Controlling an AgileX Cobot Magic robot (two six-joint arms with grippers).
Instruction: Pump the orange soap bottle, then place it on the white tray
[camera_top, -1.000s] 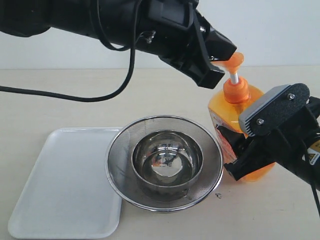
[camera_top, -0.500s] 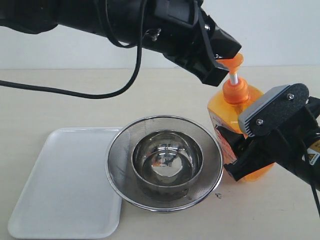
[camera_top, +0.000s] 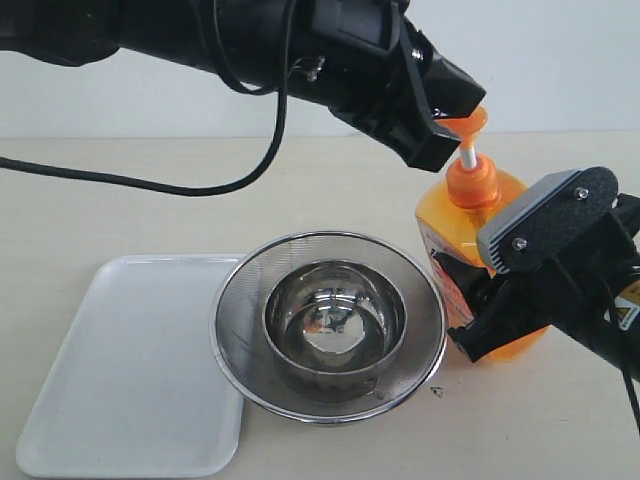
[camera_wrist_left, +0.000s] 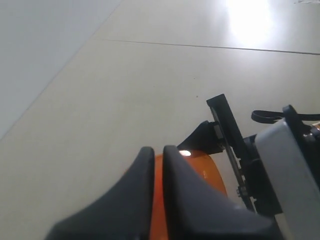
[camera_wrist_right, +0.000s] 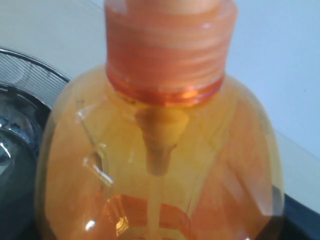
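The orange soap bottle (camera_top: 470, 215) stands upright on the table, right of the strainer. Its pump head (camera_top: 468, 124) is up on the white stem. My left gripper (camera_top: 443, 128) is shut, and its black fingertips (camera_wrist_left: 172, 160) lie over the pump head, which shows orange beneath them (camera_wrist_left: 202, 170). My right gripper (camera_top: 500, 300) is shut on the bottle's lower body from the right. The bottle (camera_wrist_right: 160, 165) fills the right wrist view, hiding that gripper's fingers. The white tray (camera_top: 130, 370) lies flat at the front left.
A round steel mesh strainer (camera_top: 240, 330) with a steel bowl (camera_top: 335, 320) inside it sits between tray and bottle, and its rim overlaps the tray's right edge. The left arm's black cable (camera_top: 150, 185) trails over the table at the back left.
The left gripper has moved slightly right and now covers more of the pump head. The bottle, the right gripper and the pump's height look unchanged.
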